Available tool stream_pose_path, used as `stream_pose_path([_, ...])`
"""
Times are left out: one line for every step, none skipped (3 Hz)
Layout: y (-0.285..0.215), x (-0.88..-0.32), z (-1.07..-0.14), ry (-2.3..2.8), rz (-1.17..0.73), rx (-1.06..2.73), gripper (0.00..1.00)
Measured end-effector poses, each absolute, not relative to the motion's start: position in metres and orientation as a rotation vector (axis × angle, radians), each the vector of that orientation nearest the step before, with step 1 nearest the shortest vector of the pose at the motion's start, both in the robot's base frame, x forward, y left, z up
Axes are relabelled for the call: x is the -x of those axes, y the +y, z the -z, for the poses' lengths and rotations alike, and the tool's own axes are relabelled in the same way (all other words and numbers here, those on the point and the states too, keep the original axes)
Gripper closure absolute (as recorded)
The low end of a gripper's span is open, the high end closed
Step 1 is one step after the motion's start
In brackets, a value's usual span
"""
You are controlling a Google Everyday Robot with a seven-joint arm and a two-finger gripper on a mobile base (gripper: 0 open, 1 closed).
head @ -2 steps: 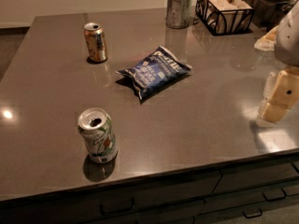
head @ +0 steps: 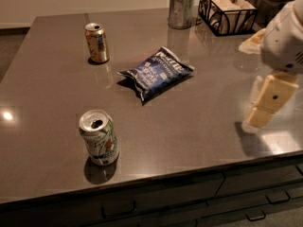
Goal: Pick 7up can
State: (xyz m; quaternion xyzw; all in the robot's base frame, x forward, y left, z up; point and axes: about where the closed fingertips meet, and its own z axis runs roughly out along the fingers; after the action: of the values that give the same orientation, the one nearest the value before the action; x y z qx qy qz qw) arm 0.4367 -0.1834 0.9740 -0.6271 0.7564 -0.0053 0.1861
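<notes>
Well right of the upright white-and-green aluminium 7up can (head: 99, 138), the cream gripper (head: 259, 111) hangs tilted down-left from the white arm (head: 285, 38); open or closed, I cannot tell.

No readable text, white lettering on blue chip bag (head: 156, 73) illegible, hand (head: 264, 109) at right edge

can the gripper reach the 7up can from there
Probably yes: the gripper hangs over the right side of the counter, and the stretch across to the upright 7up can looks bare; the chip bag lies farther back.
</notes>
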Motion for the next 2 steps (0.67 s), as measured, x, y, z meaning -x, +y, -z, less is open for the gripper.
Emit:
stream_pose_path([-0.147,-0.434,-0.965,2.035,-0.083,1.803,0.00])
stream_pose_path([-0.082,-0.427,-0.948,1.913,-0.254,1.866,0.00])
